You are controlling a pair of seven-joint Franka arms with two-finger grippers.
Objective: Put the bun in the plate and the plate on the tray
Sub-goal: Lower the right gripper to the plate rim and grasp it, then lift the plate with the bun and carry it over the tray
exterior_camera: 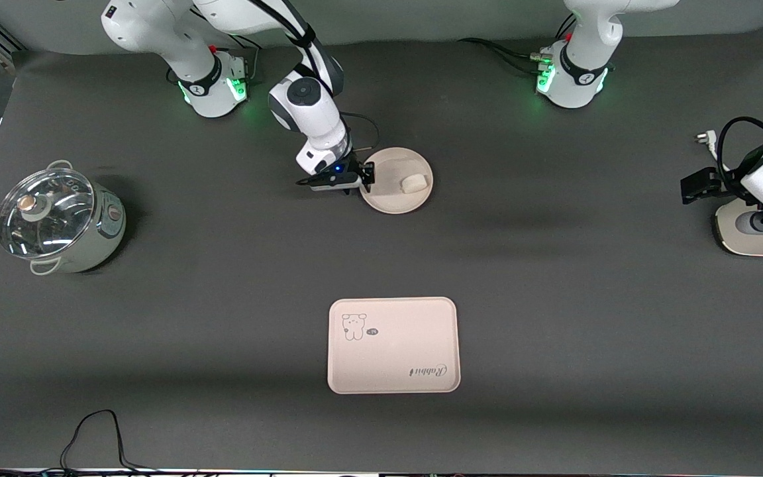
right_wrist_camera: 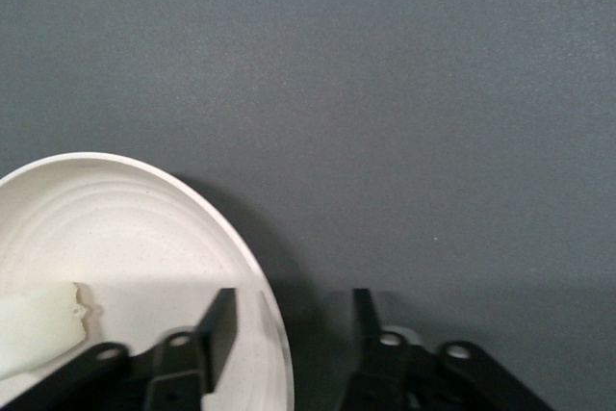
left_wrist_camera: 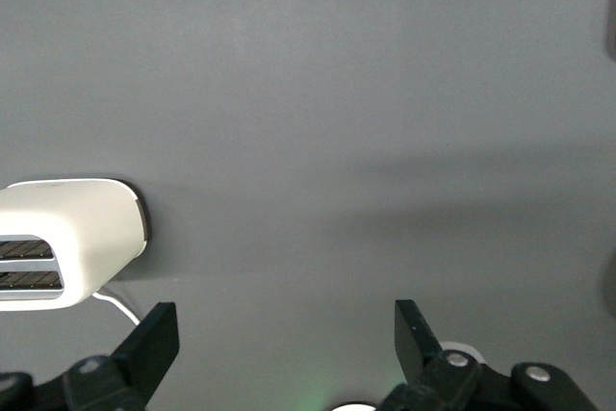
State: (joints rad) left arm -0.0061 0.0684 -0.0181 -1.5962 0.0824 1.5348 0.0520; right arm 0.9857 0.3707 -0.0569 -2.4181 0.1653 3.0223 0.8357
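The round pale plate (exterior_camera: 388, 199) lies on the dark table in front of the right arm's base, with the small white bun (exterior_camera: 414, 183) on it. My right gripper (exterior_camera: 367, 177) is low at the plate's rim, at the side toward the right arm's end, and it is open. In the right wrist view the gripper (right_wrist_camera: 292, 300) straddles the rim: one finger is over the plate (right_wrist_camera: 125, 228) and the other is outside it, with the bun (right_wrist_camera: 34, 329) beside the inner finger. The printed tray (exterior_camera: 393, 301) lies nearer to the front camera. My left gripper (exterior_camera: 694, 187) waits open (left_wrist_camera: 284, 320) at the left arm's end.
A white pot with a glass lid (exterior_camera: 57, 222) stands at the right arm's end. A white toaster (exterior_camera: 752, 228) sits under the left arm and also shows in the left wrist view (left_wrist_camera: 67, 238). Its plug (exterior_camera: 703, 138) lies close by. Cables (exterior_camera: 97, 430) run along the front edge.
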